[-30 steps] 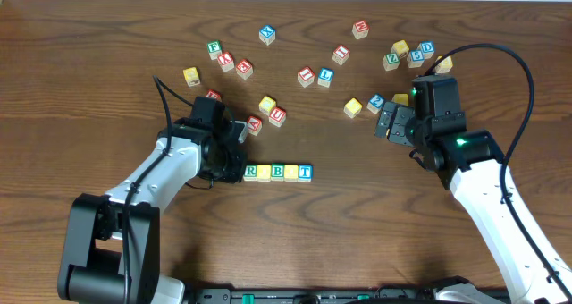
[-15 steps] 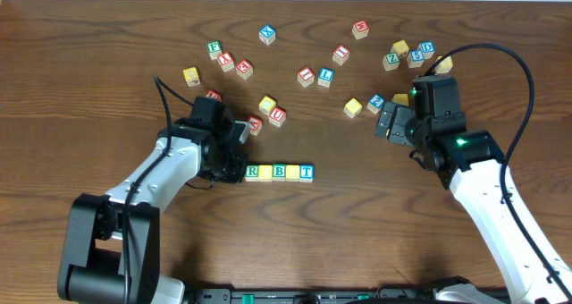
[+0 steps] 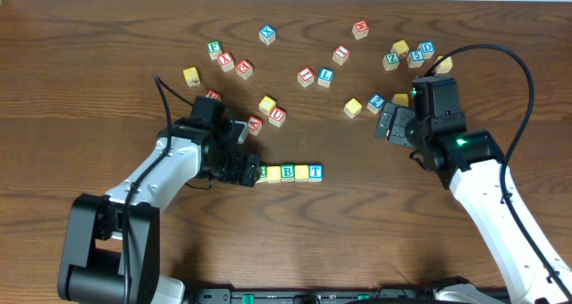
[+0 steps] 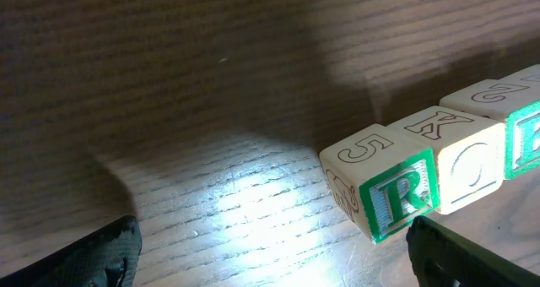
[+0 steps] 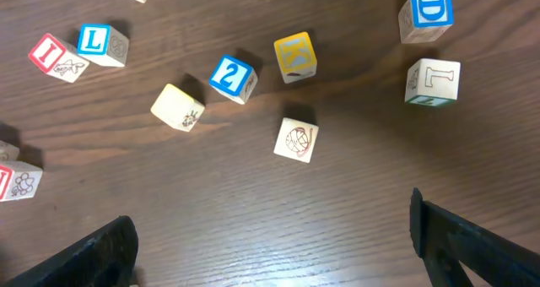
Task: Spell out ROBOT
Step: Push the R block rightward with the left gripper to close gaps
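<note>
ROBOT row (image 3: 288,172) lies on the table (image 3: 107,36) as one straight line of five cubes, running away from the left gripper (image 4: 272,240) and out past its jaw tips. The green-faced R cube (image 4: 392,194) is the end nearest the jaws, sitting just ahead of one fingertip (image 4: 460,253) and off to that side rather than centred in the gap; contact with that finger cannot be confirmed. Touching the R cube on its far side is a yellow-faced cube (image 3: 273,173), followed by the green-faced B cube (image 4: 527,143), a second yellow-faced cube (image 3: 301,172) and the blue-faced T cube (image 3: 315,172) at the end farthest from the jaws. The left jaws are spread wide and grip nothing. The right gripper (image 5: 272,228) is well apart from the row, its jaws likewise wide with only bare wood between them. Ahead of the right jaws lie loose cubes, among them a drawing-faced cube (image 5: 297,139) nearest, then a blue 2 cube (image 5: 232,76) and a yellow K cube (image 5: 295,57).
</note>
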